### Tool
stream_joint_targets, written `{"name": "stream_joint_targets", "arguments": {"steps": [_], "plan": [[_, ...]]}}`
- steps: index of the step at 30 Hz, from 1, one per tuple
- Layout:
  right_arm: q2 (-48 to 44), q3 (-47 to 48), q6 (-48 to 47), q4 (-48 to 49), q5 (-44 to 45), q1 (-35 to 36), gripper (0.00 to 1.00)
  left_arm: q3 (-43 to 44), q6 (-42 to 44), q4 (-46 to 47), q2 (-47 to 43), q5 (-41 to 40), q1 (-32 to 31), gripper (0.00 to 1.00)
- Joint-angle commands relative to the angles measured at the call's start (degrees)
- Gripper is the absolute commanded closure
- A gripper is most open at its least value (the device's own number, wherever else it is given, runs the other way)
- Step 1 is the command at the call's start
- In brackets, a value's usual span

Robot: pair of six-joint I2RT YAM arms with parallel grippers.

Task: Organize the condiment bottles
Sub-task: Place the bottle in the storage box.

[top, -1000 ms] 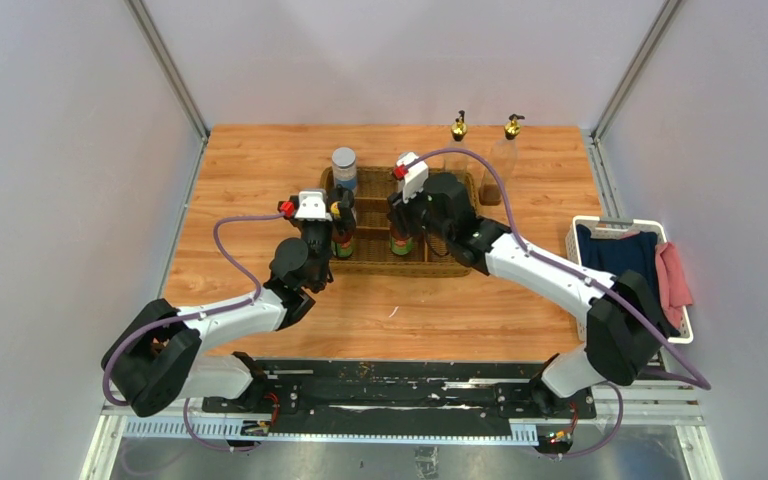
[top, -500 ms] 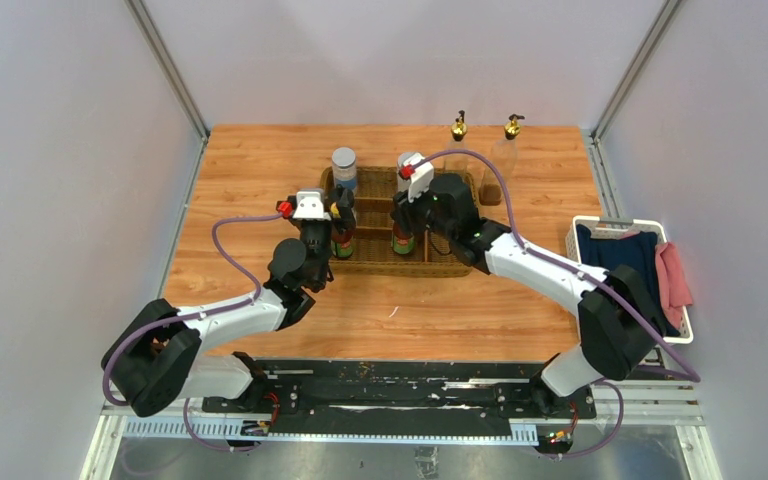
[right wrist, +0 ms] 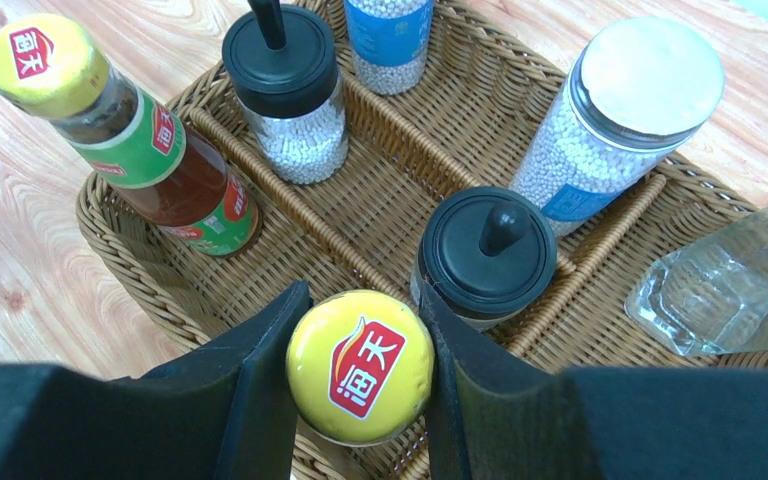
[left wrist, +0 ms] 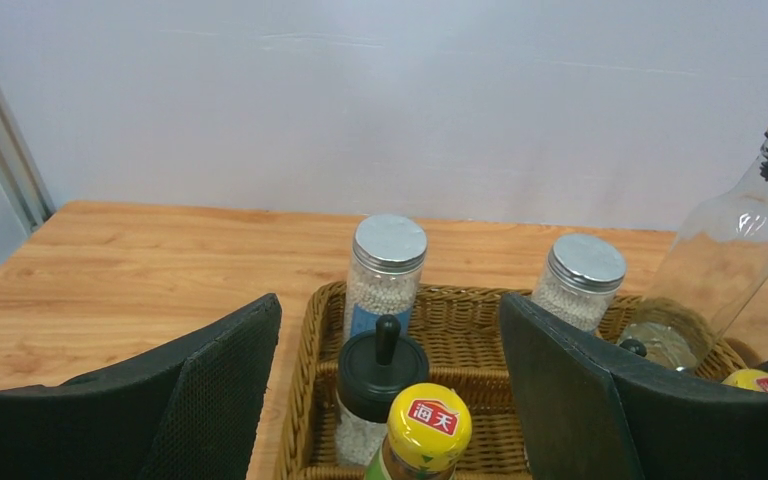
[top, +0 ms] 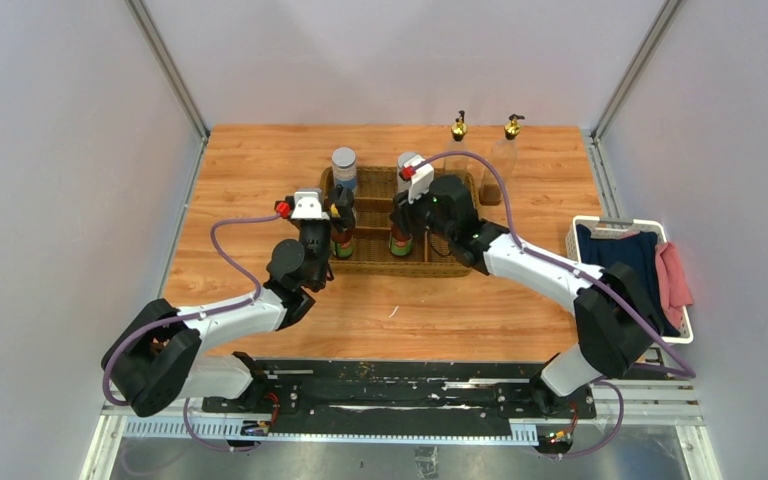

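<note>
A wicker basket (top: 440, 262) mid-table holds the condiment bottles. My right gripper (right wrist: 362, 300) is shut on the yellow cap of a green-red labelled bottle (right wrist: 360, 365) standing in the basket's near row. My left gripper (left wrist: 388, 330) is open, its fingers (left wrist: 220, 390) on either side of the other yellow-capped bottle (left wrist: 428, 425) without touching it. Behind that bottle is a black-capped jar (left wrist: 382, 370), then two grey-lidded jars (left wrist: 388, 245) (left wrist: 585, 265). A second black-capped jar (right wrist: 488, 250) is beside my right gripper. Two gold-topped clear bottles (top: 458, 128) (top: 511, 127) stand at the back right.
A white laundry basket (top: 585, 225) with blue and pink cloths sits at the table's right edge. Metal frame posts (top: 170, 70) rise at the back corners. Bare wood lies left of and in front of the wicker basket.
My right gripper has shifted slightly with the yellow-capped bottle still in its grip. My left gripper has stayed where it was, open.
</note>
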Motion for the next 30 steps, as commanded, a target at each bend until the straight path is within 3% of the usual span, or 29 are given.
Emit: {"name": "stream_joint_targets", "arguments": {"steps": [1,19,25,27,30], "plan": [[-0.5,-0.6,0.6,6.2,-0.4,-0.8,1.00,-0.1,-0.5,3.4,0.1,-1.6,0.2,0.14],[-0.1,-2.8,-0.2,6.3,0.7,-0.8,0.99,-1.6,-1.0,6.5,1.2,-2.3,0.2,0.13],[-0.1,-2.6,-0.1,5.8,-0.4,-0.8,0.61,-1.6,-1.4,6.3,0.6,-2.2,0.2,0.13],[-0.6,-1.1,-0.2,4.3,-1.4,-0.7,0.43,-1.4,-1.4,6.0,0.2,-2.3,0.2,0.12],[-1.2,-0.1,-0.3,3.2,-1.7,-0.5,0.40,-1.1,-1.7,5.3,-0.4,-2.3,0.2,0.12]]}}
